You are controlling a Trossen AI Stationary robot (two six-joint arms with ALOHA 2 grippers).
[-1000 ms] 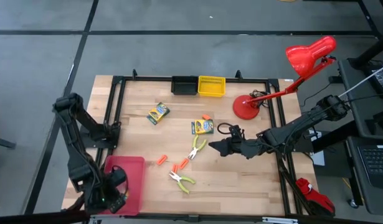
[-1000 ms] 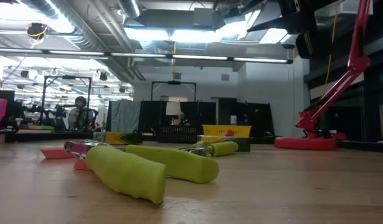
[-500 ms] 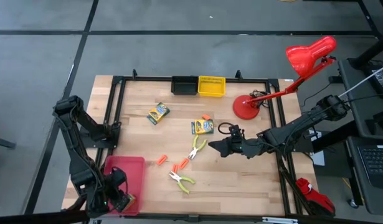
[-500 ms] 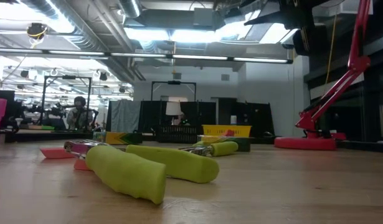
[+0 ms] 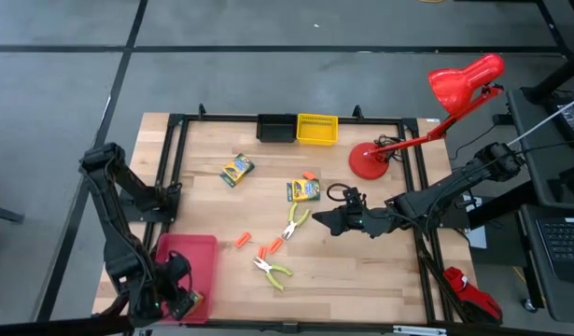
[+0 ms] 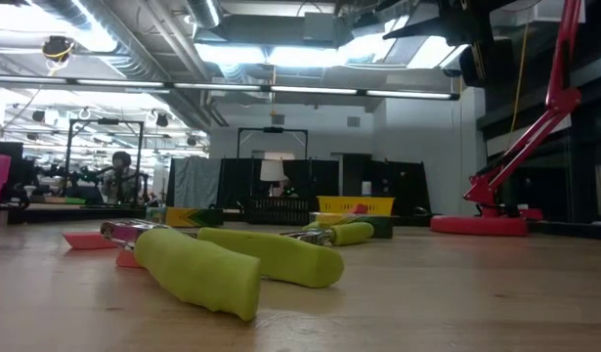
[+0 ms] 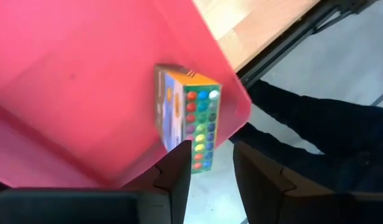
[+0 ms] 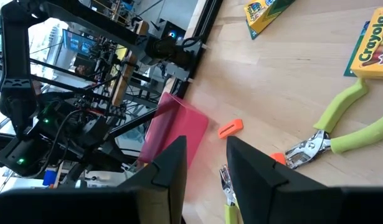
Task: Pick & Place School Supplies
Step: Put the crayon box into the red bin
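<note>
One crayon box point(image 7: 190, 118) leans against tray rim point(image 7: 231, 93).

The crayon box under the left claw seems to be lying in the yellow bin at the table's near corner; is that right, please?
Not quite: the crayon box under the left claw lies in the red tray, not a yellow bin, as the left wrist view shows. The claw is open above it, at the table's near corner.

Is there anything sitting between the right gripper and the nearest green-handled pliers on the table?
Nothing visible. The right gripper hovers open over bare wood just beside the upper pliers, with no object between them. The crayon box lies farther back, off that line.
</note>
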